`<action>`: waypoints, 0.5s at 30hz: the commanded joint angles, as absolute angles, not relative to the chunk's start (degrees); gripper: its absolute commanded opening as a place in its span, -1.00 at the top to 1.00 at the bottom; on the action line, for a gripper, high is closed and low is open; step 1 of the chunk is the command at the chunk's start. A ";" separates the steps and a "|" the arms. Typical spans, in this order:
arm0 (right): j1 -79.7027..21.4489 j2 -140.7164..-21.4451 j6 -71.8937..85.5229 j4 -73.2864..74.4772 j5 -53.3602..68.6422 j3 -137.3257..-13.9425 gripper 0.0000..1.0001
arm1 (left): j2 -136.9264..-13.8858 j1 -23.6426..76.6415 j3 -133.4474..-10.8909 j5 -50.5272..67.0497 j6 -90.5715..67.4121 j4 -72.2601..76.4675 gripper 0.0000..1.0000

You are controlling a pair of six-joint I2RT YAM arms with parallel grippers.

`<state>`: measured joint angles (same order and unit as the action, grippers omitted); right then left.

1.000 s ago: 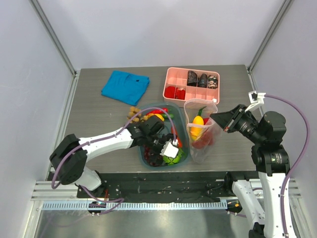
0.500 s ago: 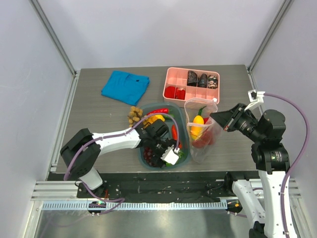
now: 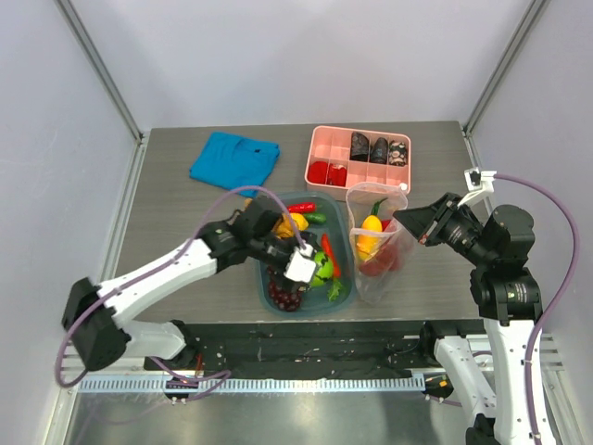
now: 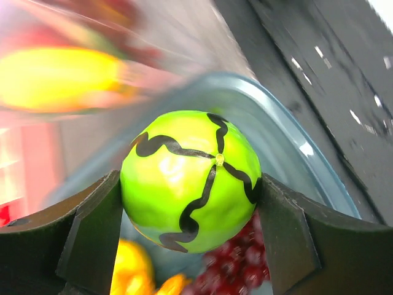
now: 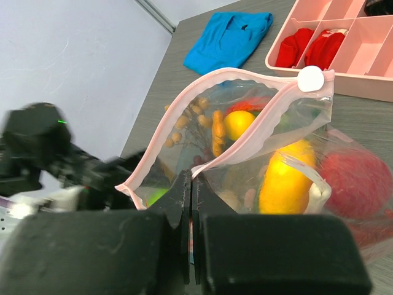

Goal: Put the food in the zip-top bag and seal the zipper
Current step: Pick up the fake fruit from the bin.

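Observation:
My left gripper (image 3: 313, 269) is shut on a green ball-shaped toy vegetable with black wavy lines (image 4: 190, 179), held just above the teal tub (image 3: 267, 295). Red grapes, orange and yellow food pieces lie in the tub below it. The clear zip-top bag (image 3: 378, 243) stands open to the right of the tub, with a yellow fruit (image 5: 284, 179) and red food (image 5: 361, 184) inside. My right gripper (image 5: 191, 184) is shut on the bag's near mouth edge, on the pink zipper strip (image 5: 258, 132), and holds the mouth open.
A pink divided tray (image 3: 359, 156) with dark and red pieces stands behind the bag. A blue cloth (image 3: 234, 160) lies at the back left. Small brown nuts lie by the tub's far left corner.
My left gripper has closed on the green ball in the tub and lifted it up and back. The right arm and the bag have not moved.

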<state>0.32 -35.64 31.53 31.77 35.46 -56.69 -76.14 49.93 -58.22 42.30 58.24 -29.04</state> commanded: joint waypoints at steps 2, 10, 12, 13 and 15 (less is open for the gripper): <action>0.18 -35.25 29.88 29.00 35.59 -58.18 0.98 | -66.98 46.68 -63.97 43.96 37.17 -22.46 -0.12; 0.18 -35.51 29.27 28.39 37.61 -57.13 0.97 | -78.64 45.70 -87.78 34.81 14.25 -18.89 -0.17; 0.18 -35.51 29.09 28.48 38.05 -57.39 0.98 | -82.78 45.70 -92.26 35.76 12.66 -19.34 -0.15; 0.18 -35.51 29.00 28.74 38.14 -57.39 0.98 | -83.58 45.79 -93.07 35.77 11.61 -18.73 -0.14; 0.18 -35.51 28.74 28.91 38.32 -57.74 0.98 | -86.04 46.49 -95.17 36.38 10.81 -17.93 -0.15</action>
